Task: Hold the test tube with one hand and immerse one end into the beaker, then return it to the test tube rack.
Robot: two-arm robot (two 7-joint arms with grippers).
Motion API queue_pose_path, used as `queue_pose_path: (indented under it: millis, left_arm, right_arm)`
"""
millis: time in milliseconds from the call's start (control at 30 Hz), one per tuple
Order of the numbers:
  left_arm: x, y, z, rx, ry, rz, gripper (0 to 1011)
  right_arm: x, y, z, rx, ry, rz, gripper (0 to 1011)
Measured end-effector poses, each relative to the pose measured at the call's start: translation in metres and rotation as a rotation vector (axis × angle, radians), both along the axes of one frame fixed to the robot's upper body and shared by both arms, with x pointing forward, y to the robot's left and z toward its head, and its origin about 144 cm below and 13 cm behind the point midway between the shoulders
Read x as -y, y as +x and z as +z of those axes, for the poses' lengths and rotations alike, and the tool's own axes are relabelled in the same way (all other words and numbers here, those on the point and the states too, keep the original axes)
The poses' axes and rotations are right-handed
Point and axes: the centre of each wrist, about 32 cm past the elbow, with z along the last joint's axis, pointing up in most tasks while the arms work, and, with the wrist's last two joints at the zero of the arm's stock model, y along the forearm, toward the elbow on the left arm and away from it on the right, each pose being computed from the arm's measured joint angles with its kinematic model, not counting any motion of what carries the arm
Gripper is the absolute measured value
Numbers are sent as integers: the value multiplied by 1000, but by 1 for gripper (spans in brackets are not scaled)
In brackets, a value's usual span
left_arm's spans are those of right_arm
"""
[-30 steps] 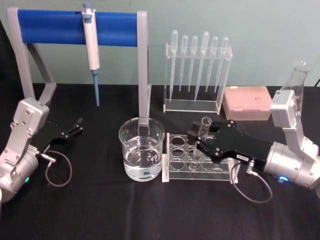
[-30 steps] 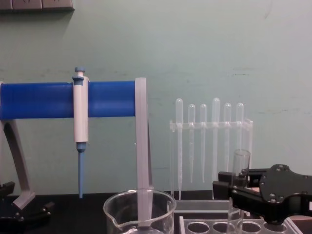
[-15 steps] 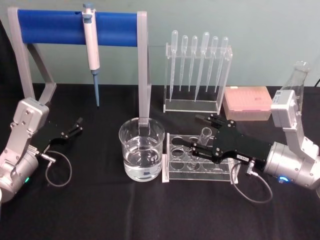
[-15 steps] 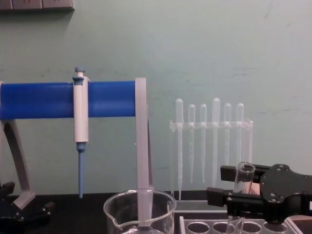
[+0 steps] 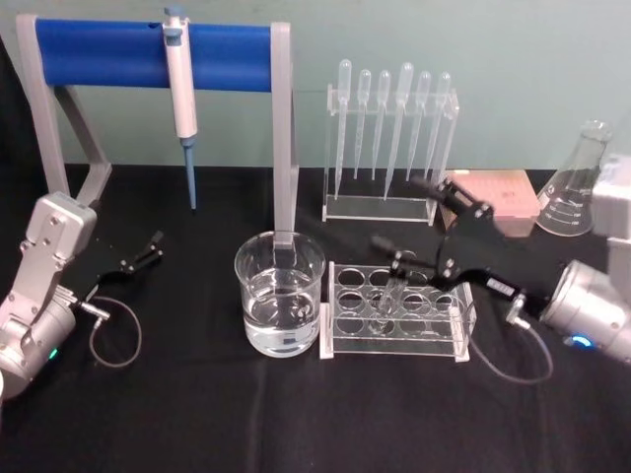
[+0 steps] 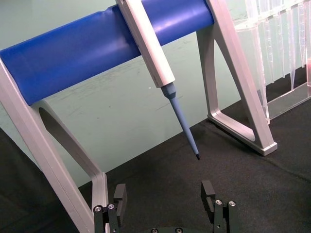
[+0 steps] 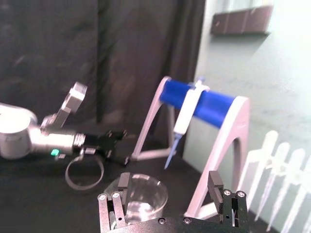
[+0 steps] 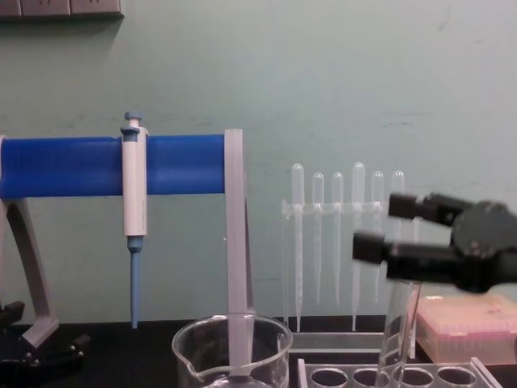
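Now right gripper (image 5: 414, 222) jaws spread, empty; test tube (image 5: 393, 292) below them, leaning in rack (image 5: 455, 325). Risk: tube topples against jaw.

Left gripper (image 6: 165, 206) parked, jaws apart.

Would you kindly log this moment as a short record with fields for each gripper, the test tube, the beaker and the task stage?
right gripper: open, raised above the rack
left gripper: open, parked on the table's left
test tube: in the rack, leaning, not gripped
beaker: left of the rack, holds clear liquid
task stage: tube is back in the rack

The left gripper (image 6: 165, 204), fingers (image 6: 119, 198) spread apart, faces the pipettor (image 6: 160, 63) on its blue-barred stand (image 6: 73, 53).
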Motion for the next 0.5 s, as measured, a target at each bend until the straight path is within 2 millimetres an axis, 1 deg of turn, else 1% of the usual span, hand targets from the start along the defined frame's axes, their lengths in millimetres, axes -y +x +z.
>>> queue_pose_path:
  millis: [100, 267, 333, 400, 500]
  left_arm:
    - [0, 0, 0, 0, 0, 0, 1000]
    - [0, 0, 0, 0, 0, 0, 1000]
    - [0, 0, 0, 0, 0, 0, 1000]
    - [0, 0, 0, 0, 0, 0, 1000]
    - [0, 0, 0, 0, 0, 0, 1000]
  right_arm:
    - [2, -9, 6, 28, 53, -58, 1002]
    - [3, -18, 8, 45, 124, -191, 1002]
    - [3, -21, 7, 48, 133, -252, 1002]
    - [1, -24, 1, 44, 126, -368, 1002]
    - [-1, -25, -6, 30, 112, -449, 1002]
